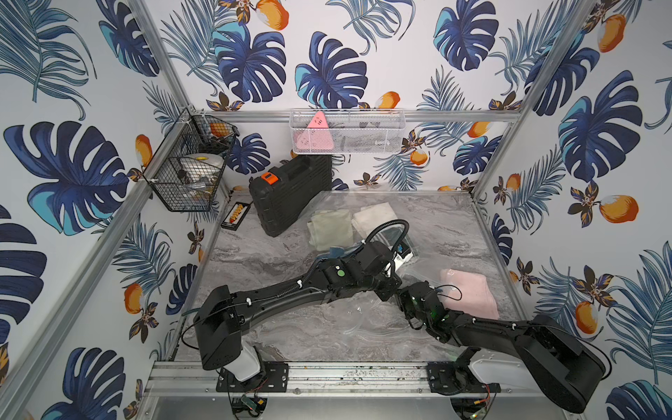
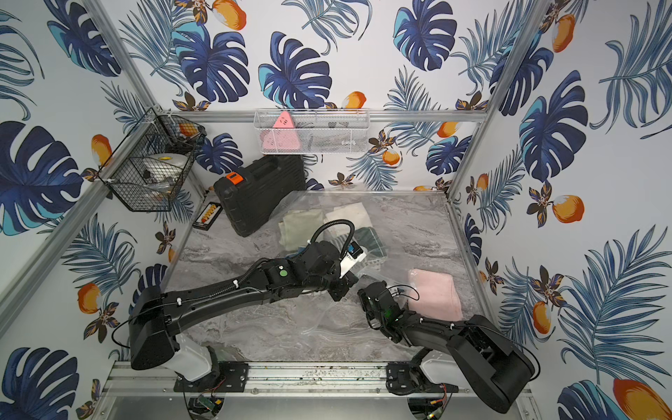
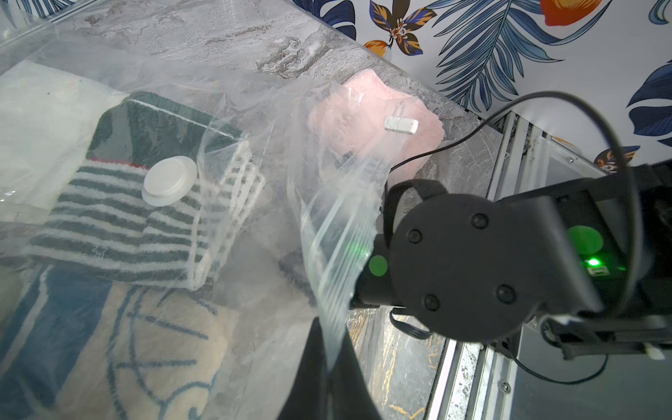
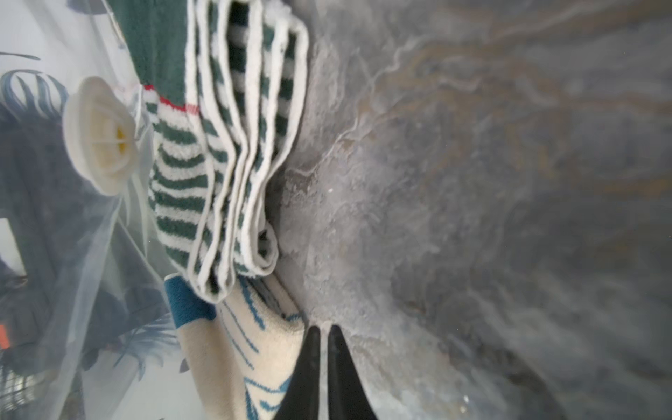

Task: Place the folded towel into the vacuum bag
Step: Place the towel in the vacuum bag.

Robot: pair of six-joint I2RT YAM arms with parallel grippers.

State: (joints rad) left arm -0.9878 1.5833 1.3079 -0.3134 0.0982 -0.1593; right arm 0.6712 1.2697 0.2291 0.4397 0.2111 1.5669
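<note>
The clear vacuum bag (image 1: pixel 347 322) lies crinkled across the marble table, with its round white valve (image 3: pixel 170 186) over a green-striped towel (image 4: pixel 218 152) inside. A cream-and-blue towel (image 4: pixel 236 349) lies in the bag beside the striped one. The folded pink towel (image 1: pixel 471 292) rests outside the bag at the right, also seen through the film (image 3: pixel 349 116). My left gripper (image 3: pixel 329 363) is shut on the bag's ribbed zip edge (image 3: pixel 338 254) and holds it up. My right gripper (image 4: pixel 322 332) is shut low at the bag's mouth beside the cream towel. Whether it pinches film is unclear.
A black tool case (image 1: pixel 291 192) leans at the back left, with a small bead tray (image 1: pixel 236 214) next to it. Two pale folded cloths (image 1: pixel 331 227) lie under the film at the back. Wire baskets (image 1: pixel 189 174) and a white mesh basket (image 1: pixel 347 132) hang on the walls. A white slider clip (image 3: pixel 401 125) sits on the zip.
</note>
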